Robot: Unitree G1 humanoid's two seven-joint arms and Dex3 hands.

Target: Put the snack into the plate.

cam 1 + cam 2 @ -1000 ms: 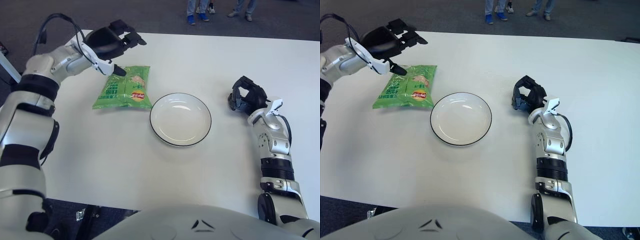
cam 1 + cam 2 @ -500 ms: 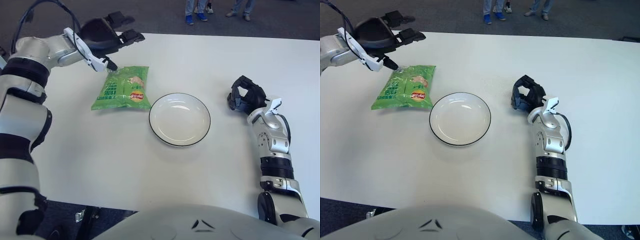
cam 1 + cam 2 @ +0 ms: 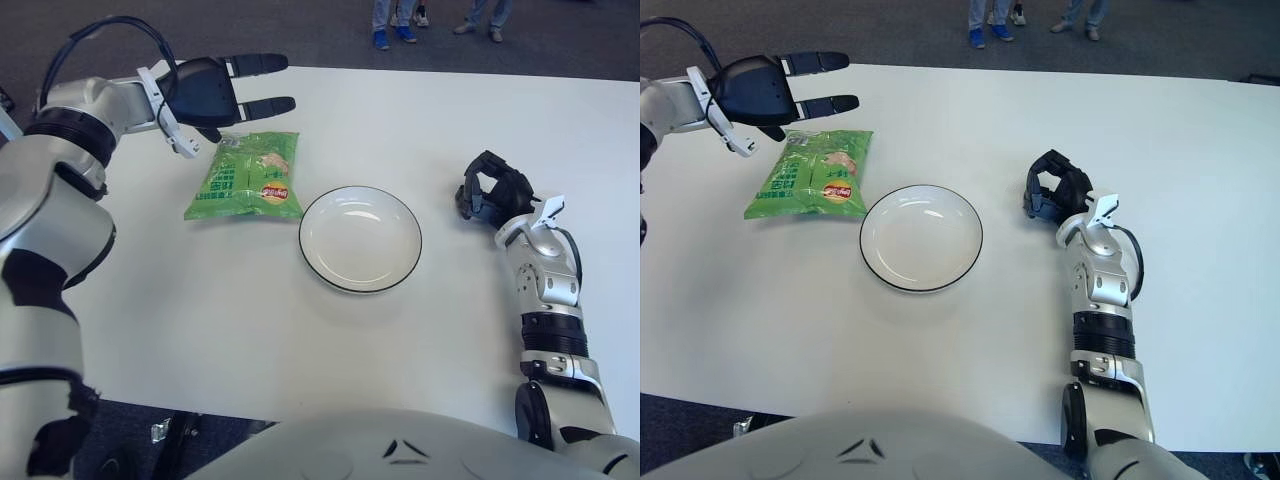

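Left robot hand (image 3: 215,92) spread above snack (image 3: 248,176)

Left hand raised and spread; right hand curled and idle.

The left hand (image 3: 205,92) is held out at the upper left, at the end of an arm bent sharply at the elbow and reaching in from the left edge. Its palm is turned sideways, and its fingers (image 3: 262,65) are extended straight to the right, spread apart, with nothing gripped. The right hand (image 3: 492,192) is seen at the right, at the top of a forearm stretched forward from the lower right corner. Its fingers (image 3: 480,170) are curled inward into a loose fist, and nothing is enclosed by them.
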